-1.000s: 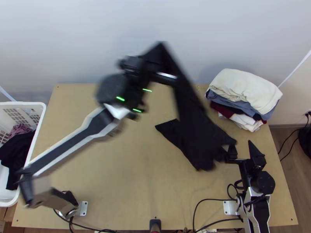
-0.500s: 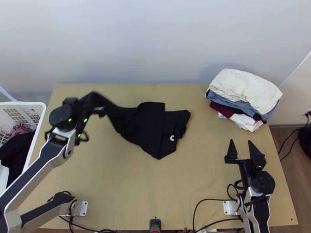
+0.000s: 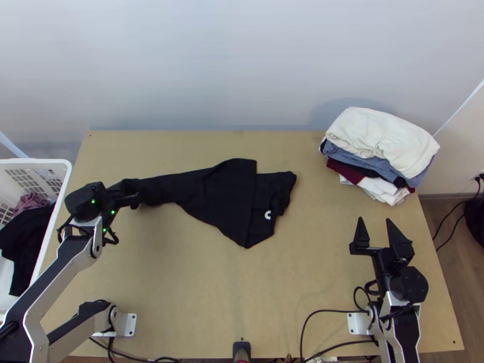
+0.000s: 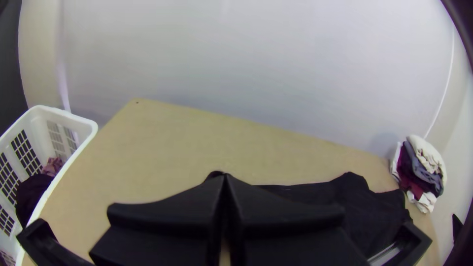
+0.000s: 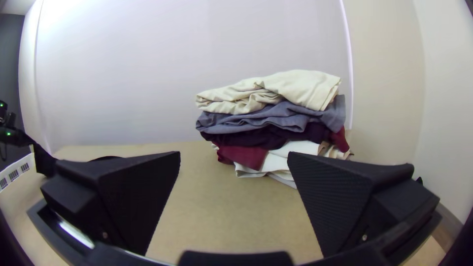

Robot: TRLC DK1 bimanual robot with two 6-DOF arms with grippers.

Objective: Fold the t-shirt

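Note:
In the top view the black t-shirt [image 3: 227, 199] lies across the middle of the table, its left part drawn out in a narrow strip, its right part in overlapping layers. My left gripper [image 3: 130, 198] is at the strip's far left end. In the left wrist view the left gripper [image 4: 225, 178] has its fingers together on black cloth, with the t-shirt [image 4: 364, 212] stretching away beyond them. My right gripper [image 3: 375, 225] stands open and apart from the shirt at the table's right side; in the right wrist view the right gripper [image 5: 234, 155] has nothing between its widely parted fingers.
A stack of folded clothes [image 3: 381, 145] sits at the table's back right corner. A white basket [image 3: 65, 166] holding dark and pinkish cloth stands by the left edge. Black cables [image 3: 314, 311] run along the near edge.
The left arm has swung left and then nearer the table's front, drawing the shirt's end along and down onto the table. The shirt's other end has come away from the right gripper, which stays put.

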